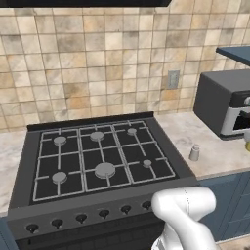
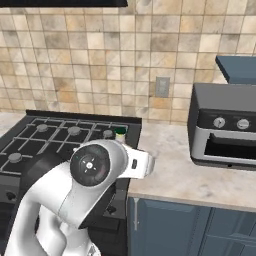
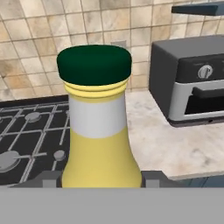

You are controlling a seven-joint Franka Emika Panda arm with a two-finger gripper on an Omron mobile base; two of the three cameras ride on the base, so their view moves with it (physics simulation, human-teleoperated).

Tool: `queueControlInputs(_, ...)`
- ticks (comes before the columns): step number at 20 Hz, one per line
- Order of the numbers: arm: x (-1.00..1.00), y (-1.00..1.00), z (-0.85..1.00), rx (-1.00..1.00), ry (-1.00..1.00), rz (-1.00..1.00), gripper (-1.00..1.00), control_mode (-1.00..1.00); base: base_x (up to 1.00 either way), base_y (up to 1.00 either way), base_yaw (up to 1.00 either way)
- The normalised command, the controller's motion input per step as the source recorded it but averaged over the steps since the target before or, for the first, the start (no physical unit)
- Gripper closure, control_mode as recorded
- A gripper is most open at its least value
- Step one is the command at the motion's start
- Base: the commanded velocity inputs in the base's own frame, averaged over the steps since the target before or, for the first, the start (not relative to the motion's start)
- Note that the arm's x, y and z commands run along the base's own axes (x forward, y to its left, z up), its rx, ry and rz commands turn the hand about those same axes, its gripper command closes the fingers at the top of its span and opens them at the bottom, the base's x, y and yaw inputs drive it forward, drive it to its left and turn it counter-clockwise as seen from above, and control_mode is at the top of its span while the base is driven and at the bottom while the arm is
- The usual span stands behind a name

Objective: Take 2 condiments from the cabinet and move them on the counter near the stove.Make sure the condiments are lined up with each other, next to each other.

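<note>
Gripper point(image 3: 100, 178) is closed on the yellow green-capped bottle point(image 3: 98, 131), held upright. A grey-white cylindrical shaker point(image 1: 194, 153) is seen on the beige marbled counter point(image 1: 215, 151), at 3 o'clock from the black gas stove point(image 1: 97, 156).

Beige counter point(image 1: 215, 149) carries the shaker point(image 1: 194, 153) (upright) and toaster oven point(image 1: 224, 102).
</note>
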Motion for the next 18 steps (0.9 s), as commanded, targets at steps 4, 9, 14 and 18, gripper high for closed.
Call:
queueControlInputs(4,0.24,-0.38,-0.51,-0.02,0.01,0.14,1.0,-1.0,0.0,0.0,0.0)
queueControlInputs(9,0.36,-0.07,-0.51,0.0,0.0,0.33,1.0,-1.0,0.0,0.0,0.0)
queueControlInputs(14,0.15,-0.01,-0.27,0.0,-0.01,0.3,1.0,-1.0,0.0,0.0,0.0)
queueControlInputs(18,0.01,-0.06,-0.23,0.0,0.0,0.15,1.0,-1.0,0.0,0.0,0.0)
